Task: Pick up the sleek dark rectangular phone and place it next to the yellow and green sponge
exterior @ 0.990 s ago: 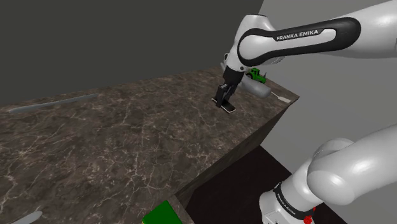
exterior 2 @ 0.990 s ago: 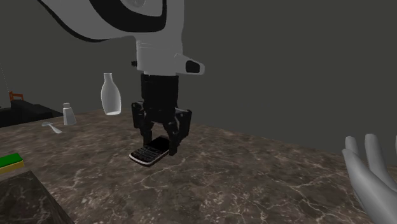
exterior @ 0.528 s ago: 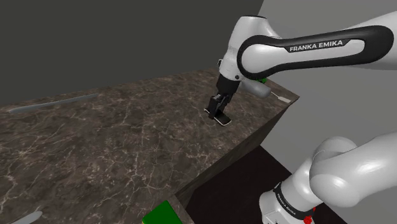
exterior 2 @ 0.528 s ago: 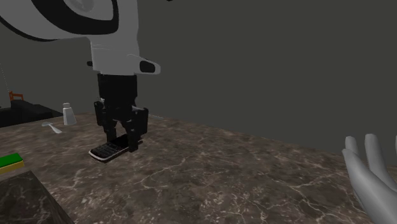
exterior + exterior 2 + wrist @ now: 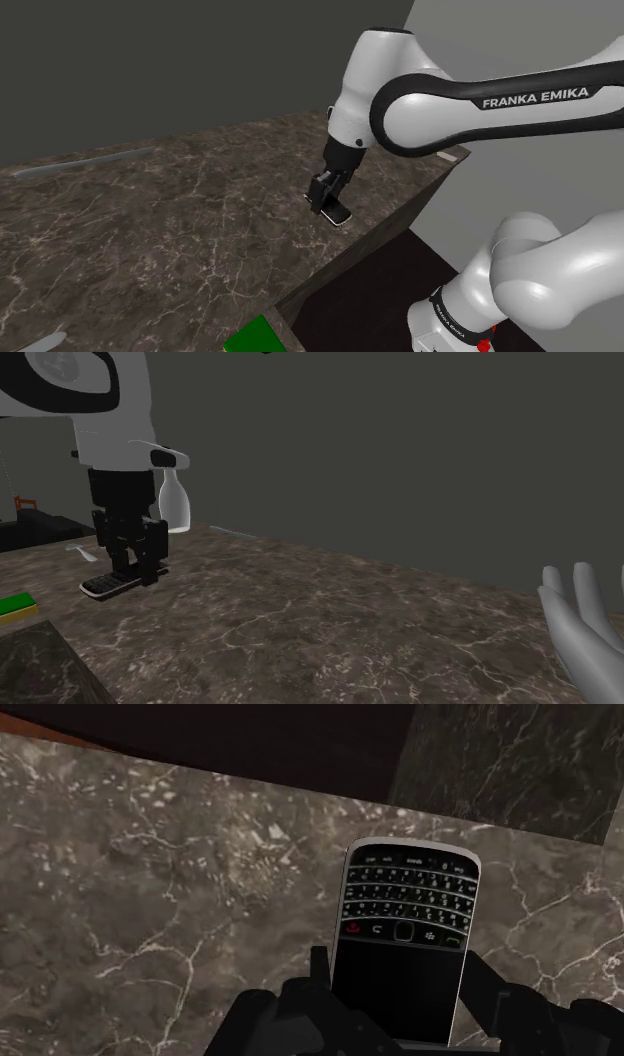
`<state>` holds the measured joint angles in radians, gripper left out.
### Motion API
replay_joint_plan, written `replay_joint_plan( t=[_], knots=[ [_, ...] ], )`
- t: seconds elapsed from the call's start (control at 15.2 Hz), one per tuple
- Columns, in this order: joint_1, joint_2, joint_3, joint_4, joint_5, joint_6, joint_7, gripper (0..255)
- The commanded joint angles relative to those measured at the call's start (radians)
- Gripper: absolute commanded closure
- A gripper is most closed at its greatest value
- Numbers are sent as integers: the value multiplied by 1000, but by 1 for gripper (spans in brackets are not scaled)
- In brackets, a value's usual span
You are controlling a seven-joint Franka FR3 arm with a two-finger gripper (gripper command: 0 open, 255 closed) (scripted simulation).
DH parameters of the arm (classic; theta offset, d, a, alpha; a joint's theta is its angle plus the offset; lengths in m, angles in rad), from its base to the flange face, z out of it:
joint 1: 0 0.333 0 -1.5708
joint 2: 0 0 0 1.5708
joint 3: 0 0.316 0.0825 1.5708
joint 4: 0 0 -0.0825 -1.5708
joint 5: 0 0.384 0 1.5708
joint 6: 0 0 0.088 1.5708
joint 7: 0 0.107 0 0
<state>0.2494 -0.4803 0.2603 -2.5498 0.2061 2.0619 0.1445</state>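
My gripper [image 5: 128, 559] is shut on the dark phone [image 5: 105, 585], a rectangular handset with a small keypad and a pale rim. It holds the phone just above the dark marbled counter [image 5: 330, 632], slightly tilted. Seen from the wrist, the phone [image 5: 405, 934] is clasped at its screen end between the two black fingers [image 5: 318, 974]. In the shoulder view the gripper [image 5: 325, 195] and phone [image 5: 338, 214] hang near the counter's front edge. The yellow and green sponge [image 5: 15, 607] lies at the second exterior view's far left, apart from the phone; its green face [image 5: 255, 335] reaches the shoulder view's bottom edge.
A clear bottle [image 5: 175, 502] stands behind the gripper, and a pale spoon-like piece [image 5: 82, 553] lies near it. The counter drops off along its front edge [image 5: 375, 232]. A long grey object [image 5: 80, 162] rests at the back. A pale rounded shape [image 5: 575, 627] intrudes at the second exterior view's right.
The gripper, still holding the phone, has travelled steadily toward the second exterior view's left, closer to the sponge. In the shoulder view it moved down and left along the counter's edge.
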Motion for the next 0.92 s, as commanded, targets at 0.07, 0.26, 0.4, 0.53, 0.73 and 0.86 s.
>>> replay_joint_plan(
  t=[0.07, 0.26, 0.4, 0.53, 0.73, 0.86],
  knots=[
    [39, 1, 61, 9, 33, 2, 80, 255],
    [73, 15, 121, 28, 58, 8, 157, 255],
    [92, 30, 162, 46, 72, 13, 210, 255],
    [109, 51, 203, 70, 82, 19, 263, 255],
    [129, 92, 266, 112, 88, 29, 346, 255],
    [139, 125, 309, 146, 85, 36, 403, 255]
  ],
)
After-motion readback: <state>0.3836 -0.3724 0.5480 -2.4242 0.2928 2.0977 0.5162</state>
